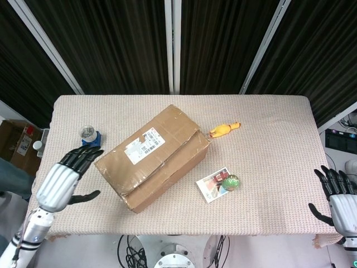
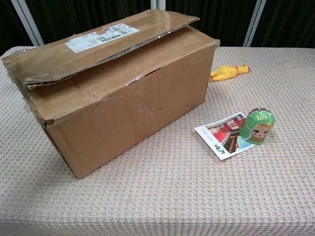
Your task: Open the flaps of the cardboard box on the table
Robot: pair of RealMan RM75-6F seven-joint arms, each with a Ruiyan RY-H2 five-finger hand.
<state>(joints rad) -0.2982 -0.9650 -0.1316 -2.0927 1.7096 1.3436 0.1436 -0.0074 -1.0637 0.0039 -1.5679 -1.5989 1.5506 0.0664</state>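
Observation:
A brown cardboard box (image 1: 153, 156) (image 2: 115, 81) lies at an angle on the table's middle. Its top flaps are folded down, and the one with the white label (image 1: 144, 143) overlaps the other. My left hand (image 1: 62, 177) hovers over the table's front left, fingers spread, just left of the box's near corner and apart from it. My right hand (image 1: 338, 202) stays off the table's front right edge, fingers apart, holding nothing. Neither hand shows in the chest view.
A small jar on a blue base (image 1: 89, 136) stands left of the box. A yellow rubber chicken (image 1: 224, 129) (image 2: 228, 72) lies behind the box's right end. A postcard (image 1: 213, 184) (image 2: 224, 135) and a green doll (image 1: 232, 181) (image 2: 258, 126) sit to its front right.

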